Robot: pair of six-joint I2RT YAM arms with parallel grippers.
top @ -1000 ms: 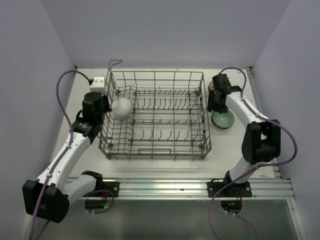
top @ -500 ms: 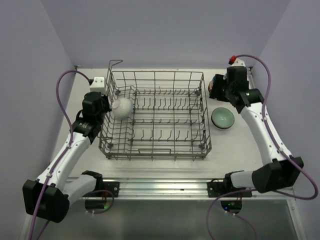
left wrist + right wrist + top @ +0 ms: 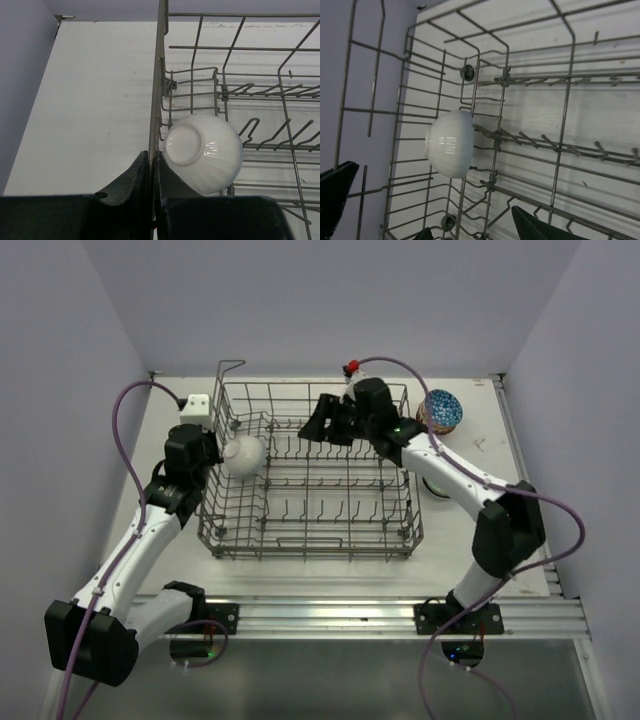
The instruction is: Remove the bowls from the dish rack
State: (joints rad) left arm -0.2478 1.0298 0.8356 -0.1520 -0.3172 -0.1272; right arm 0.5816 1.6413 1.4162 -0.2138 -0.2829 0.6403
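Observation:
The grey wire dish rack [image 3: 312, 540] stands mid-table. One white ribbed bowl [image 3: 243, 455] leans on its side against the rack's left wall; it also shows in the left wrist view [image 3: 202, 152] and the right wrist view [image 3: 450, 143]. My left gripper [image 3: 206, 452] is shut on the rack's left rim wire [image 3: 156, 100], right beside that bowl. My right gripper [image 3: 320, 427] is open and empty over the rack's back half, to the right of the white bowl and apart from it. A blue patterned bowl [image 3: 440, 410] stands upright on the table at the back right.
A pale green bowl [image 3: 433, 486] sits on the table right of the rack, mostly hidden under my right arm. A raised wire loop [image 3: 230, 367] stands at the rack's back left corner. Upright tines [image 3: 540, 142] line the rack floor. Lavender walls close in on three sides.
My right arm has swung left from the table's right side to over the rack, leaving the blue patterned bowl on the table at the back right. The left arm has not moved.

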